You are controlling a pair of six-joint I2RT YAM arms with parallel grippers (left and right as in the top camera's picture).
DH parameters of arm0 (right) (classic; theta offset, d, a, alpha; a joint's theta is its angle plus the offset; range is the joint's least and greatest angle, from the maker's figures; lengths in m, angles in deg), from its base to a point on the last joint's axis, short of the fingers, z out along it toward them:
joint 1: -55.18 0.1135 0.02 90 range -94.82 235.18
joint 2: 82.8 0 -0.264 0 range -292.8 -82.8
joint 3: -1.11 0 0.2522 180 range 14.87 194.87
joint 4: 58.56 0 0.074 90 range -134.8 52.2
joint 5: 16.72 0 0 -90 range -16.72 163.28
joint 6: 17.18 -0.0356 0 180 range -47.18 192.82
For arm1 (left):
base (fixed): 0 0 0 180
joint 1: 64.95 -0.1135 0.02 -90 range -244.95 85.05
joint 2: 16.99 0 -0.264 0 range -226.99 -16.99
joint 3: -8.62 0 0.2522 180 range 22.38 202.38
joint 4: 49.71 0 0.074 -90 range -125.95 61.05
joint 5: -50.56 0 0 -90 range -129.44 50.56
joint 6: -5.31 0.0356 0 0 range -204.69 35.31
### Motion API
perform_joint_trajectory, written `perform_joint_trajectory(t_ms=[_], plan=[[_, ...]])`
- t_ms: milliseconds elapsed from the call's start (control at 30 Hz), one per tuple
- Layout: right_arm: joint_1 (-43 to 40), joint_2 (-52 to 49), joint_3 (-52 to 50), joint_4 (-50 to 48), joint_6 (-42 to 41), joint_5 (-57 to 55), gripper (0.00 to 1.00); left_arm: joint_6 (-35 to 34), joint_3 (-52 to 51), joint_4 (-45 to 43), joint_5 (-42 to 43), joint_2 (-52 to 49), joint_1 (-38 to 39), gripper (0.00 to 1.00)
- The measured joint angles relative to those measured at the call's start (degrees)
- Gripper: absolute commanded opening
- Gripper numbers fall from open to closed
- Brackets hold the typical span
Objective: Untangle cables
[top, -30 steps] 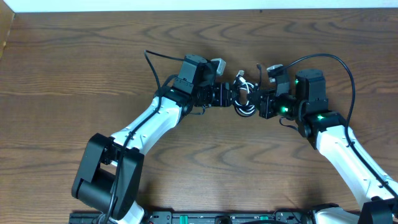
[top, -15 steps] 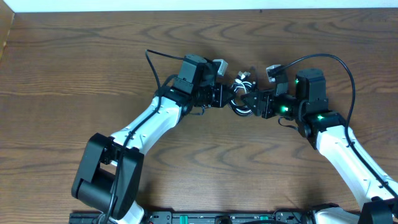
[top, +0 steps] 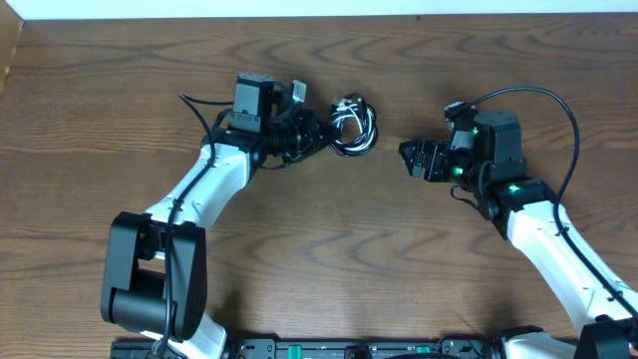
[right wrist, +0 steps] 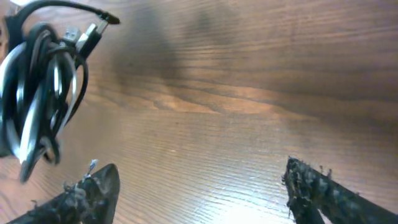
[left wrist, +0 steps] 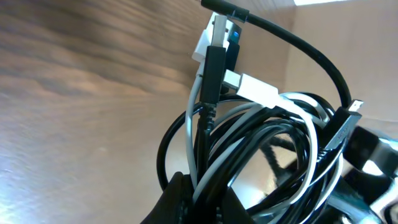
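since a second ago your left gripper (top: 321,137) has dragged the coiled cables (top: 353,124) leftward, clamped on them, well apart from the right gripper (top: 411,158), whose jaws stand wide and empty. bring the right in on a loose plug (right wrist: 92,31), not the coil's middle, then pull gently.

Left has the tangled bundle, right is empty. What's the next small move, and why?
Probably move the open right end effector toward the cables and pinch the black end sticking out: the left end effector grips the bundle, black and white loops wound together.
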Motion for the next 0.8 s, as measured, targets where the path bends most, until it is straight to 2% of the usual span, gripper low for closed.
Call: perform_joint_trajectory(t_ms=[67, 300, 533, 800], plan=[[0.0, 0.0, 0.0, -0.09, -0.85, 0.13, 0.58, -1.03, 0.0, -0.57, 2.19, 0.0, 0.48, 0.07], [0.0, 0.0, 0.0, -5.33, -1.84, 8.72, 0.59, -2.29, 0.0, -2.56, 5.03, 0.0, 3.98, 0.07], [0.0, 0.0, 0.0, -10.21, -2.05, 17.99, 0.59, -2.45, 0.0, -3.13, 5.09, 0.0, 5.46, 0.07], [0.0, 0.0, 0.0, -10.47, -2.08, 21.99, 0.57, -2.45, 0.0, -3.15, 5.09, 0.0, 5.51, 0.07]])
